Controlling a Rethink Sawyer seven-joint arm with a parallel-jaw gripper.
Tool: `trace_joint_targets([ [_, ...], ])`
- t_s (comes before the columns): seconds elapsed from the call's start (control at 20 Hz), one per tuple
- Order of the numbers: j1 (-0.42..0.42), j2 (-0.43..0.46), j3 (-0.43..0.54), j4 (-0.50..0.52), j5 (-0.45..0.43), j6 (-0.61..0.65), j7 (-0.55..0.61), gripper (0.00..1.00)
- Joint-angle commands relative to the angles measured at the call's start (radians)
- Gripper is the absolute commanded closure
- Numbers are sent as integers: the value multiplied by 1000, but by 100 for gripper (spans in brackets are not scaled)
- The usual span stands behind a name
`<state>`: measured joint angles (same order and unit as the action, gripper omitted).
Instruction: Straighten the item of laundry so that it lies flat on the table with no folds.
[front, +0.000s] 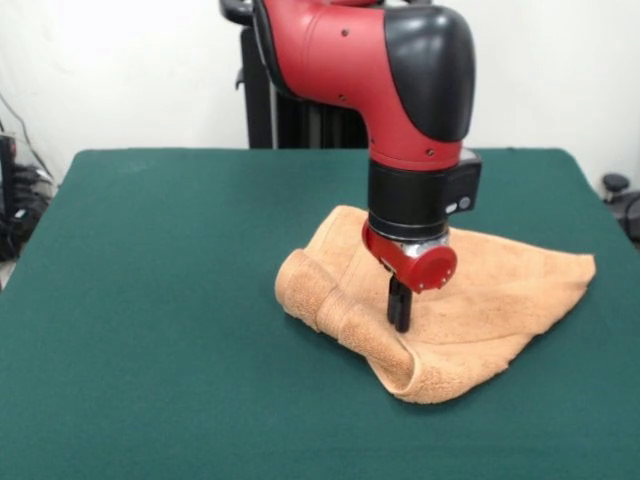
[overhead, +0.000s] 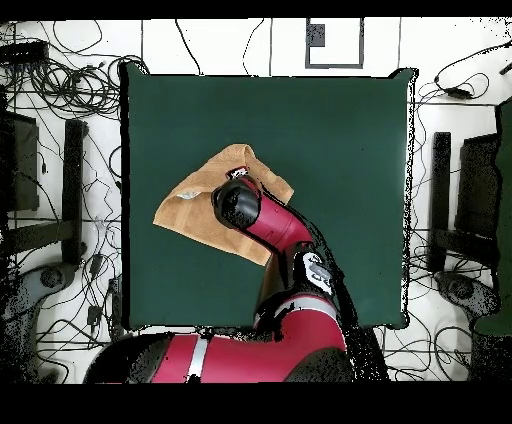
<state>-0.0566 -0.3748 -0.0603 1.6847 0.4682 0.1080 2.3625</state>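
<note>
Gripper (front: 399, 312) low at frame centre, fingers together as 1 dark stem, tip on or in the towel (front: 500, 290); whether cloth is pinched, cannot tell. Towel lies right of centre on the table (front: 150, 300), its left edge rolled over in a thick fold (front: 340, 315). Judged step: taking hold at the fold. Next: draw that roll outward toward lower left. Arm (overhead: 265, 222) hides much cloth overhead; nothing else on the felt.

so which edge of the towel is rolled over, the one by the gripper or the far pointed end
The edge beside the gripper: the towel is rolled into a thick ridge there, while the pointed end lies flat.
</note>
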Motion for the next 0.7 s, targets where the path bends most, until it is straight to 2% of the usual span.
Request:
trace_joint_targets([
  [0.05,35,58,78,44,-21,-11,129,100],
  [0.35,75,17,36,45,4,71,145,100],
  [0.7,152,11,-50,-53,63,223,212,100],
])
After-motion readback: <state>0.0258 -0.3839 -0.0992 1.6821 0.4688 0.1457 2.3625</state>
